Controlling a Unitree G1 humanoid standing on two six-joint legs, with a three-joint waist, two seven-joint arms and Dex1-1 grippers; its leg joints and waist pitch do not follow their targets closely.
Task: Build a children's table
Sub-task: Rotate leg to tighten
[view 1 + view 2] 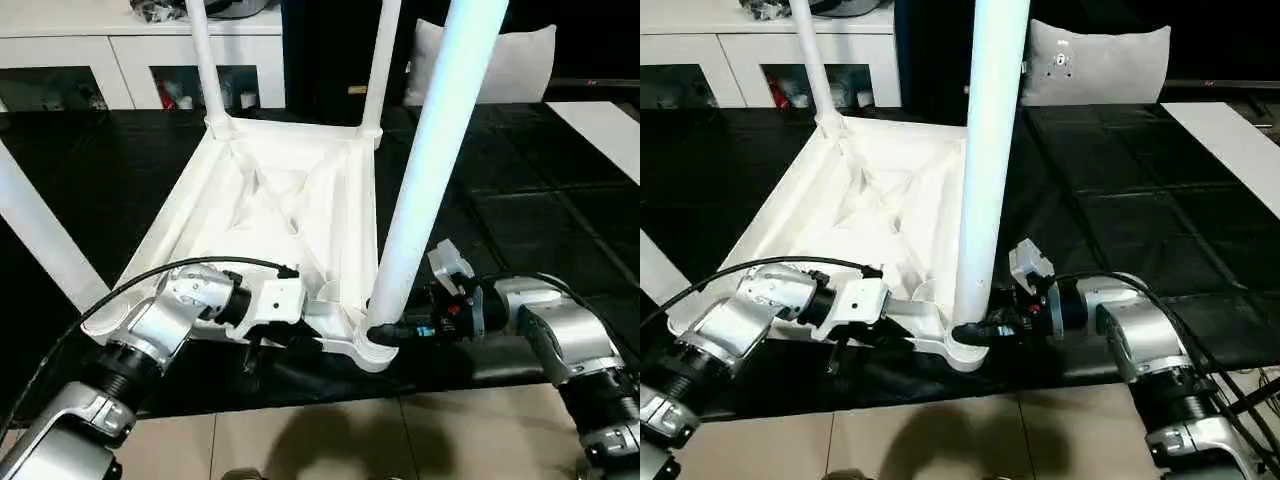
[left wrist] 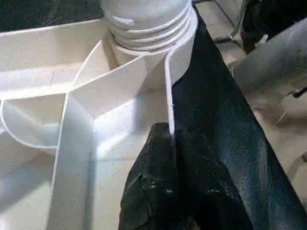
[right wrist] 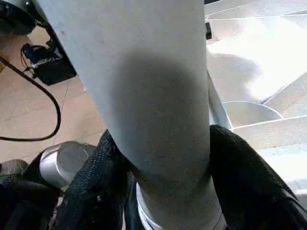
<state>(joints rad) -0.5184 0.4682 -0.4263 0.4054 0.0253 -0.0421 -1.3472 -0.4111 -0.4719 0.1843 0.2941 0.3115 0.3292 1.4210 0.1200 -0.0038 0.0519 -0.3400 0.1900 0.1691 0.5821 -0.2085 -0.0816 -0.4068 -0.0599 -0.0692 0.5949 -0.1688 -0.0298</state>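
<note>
The children's table lies upside down on a black mat, with the ribbed underside of its top [image 1: 290, 200] facing up. Its white legs stand upright in the corner sockets. My right gripper [image 1: 385, 333] is at the base of the nearest leg [image 1: 430, 150], just above its socket. In the right wrist view its black fingers [image 3: 96, 172] press on both sides of that leg. My left gripper [image 1: 258, 340] is shut on the near rim [image 2: 169, 96] of the top, right beside the same corner.
Other legs rise at the far left [image 1: 203, 60], far right [image 1: 380, 60] and near left [image 1: 35, 235]. A white cabinet with glass doors [image 1: 130, 60] and a white cushion [image 1: 520, 60] stand behind. Tan floor tiles [image 1: 300, 440] border the black mat [image 1: 520, 200] in front.
</note>
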